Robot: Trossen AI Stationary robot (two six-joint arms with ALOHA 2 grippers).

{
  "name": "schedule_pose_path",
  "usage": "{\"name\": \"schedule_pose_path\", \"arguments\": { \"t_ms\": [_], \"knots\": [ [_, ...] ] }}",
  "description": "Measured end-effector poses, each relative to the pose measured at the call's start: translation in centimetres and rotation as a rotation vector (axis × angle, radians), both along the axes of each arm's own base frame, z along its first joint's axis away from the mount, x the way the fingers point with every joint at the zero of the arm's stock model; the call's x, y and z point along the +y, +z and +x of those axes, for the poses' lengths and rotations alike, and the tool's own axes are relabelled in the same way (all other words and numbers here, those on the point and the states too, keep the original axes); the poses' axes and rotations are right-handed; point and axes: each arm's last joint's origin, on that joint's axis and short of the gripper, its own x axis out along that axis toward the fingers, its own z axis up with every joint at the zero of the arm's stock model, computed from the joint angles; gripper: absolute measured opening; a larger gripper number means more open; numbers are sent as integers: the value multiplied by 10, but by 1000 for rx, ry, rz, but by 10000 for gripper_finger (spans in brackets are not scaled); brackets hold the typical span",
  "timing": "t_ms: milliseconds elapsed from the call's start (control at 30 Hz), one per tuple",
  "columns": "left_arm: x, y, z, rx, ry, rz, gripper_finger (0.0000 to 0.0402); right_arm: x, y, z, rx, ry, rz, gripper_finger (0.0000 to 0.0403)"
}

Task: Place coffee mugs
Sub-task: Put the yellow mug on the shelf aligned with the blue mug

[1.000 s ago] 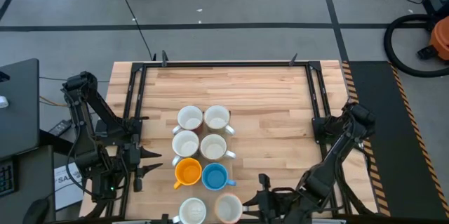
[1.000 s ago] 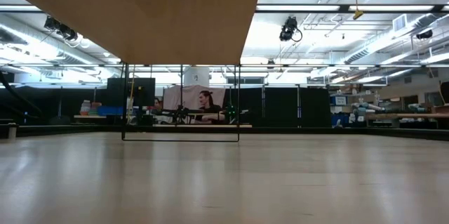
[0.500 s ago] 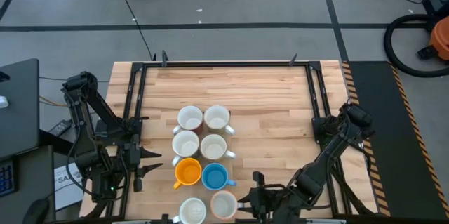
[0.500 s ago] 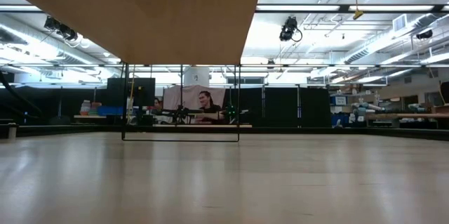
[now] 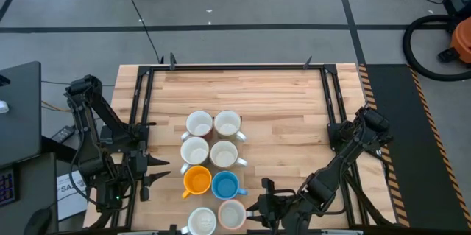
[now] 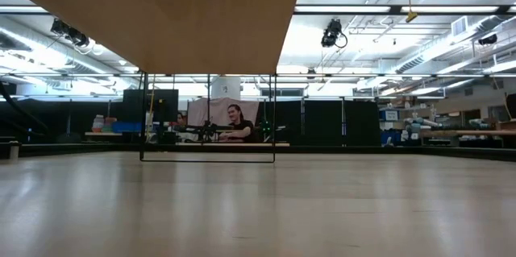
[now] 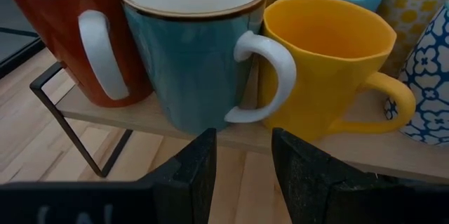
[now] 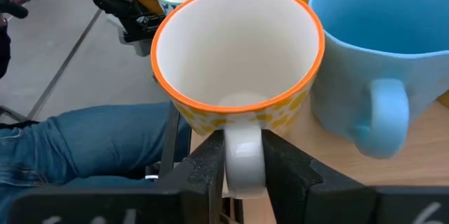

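The right gripper (image 8: 244, 155) has its fingers on either side of the white handle of a yellow-patterned, orange-rimmed mug (image 8: 238, 62), seemingly setting it at the near end of the mug block. Eight coffee mugs (image 5: 212, 172) stand on the counter (image 5: 280, 110) in two columns of four, handles turned outward. The left gripper (image 7: 242, 171) waits at the left edge, slightly apart, empty.

A light wooden table (image 5: 280, 110) with a black metal frame (image 5: 235, 66) along its edges takes up the lower middle of the high view. Off it at two o'clock sit an orange vacuum (image 5: 462, 40) and its coiled black hose (image 5: 423, 43); at nine o'clock, a dark monitor (image 5: 18, 110). In the low view a person (image 6: 235, 124) sits at a far bench.
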Motion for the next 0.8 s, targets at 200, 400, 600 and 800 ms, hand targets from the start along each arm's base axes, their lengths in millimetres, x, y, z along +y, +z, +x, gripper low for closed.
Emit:
{"name": "schedule_pose_path", "arguments": {
  "t_ms": [200, 400, 600, 800],
  "knots": [
    [0, 0, 0, 0, 0, 0, 144, 0, 0, 0, 5, 9, 6, 101],
    [0, 0, 0, 0, 0, 0, 144, 0, 0, 1, 13, 7, 28, 103],
    [0, 0, 0, 0, 0, -1, 144, 0, 0, 1, 20, 18, 42, 103],
    [0, 0, 0, 0, 1, -2, 144, 1, 0, 1, 33, 40, 58, 103]
  ]
}}
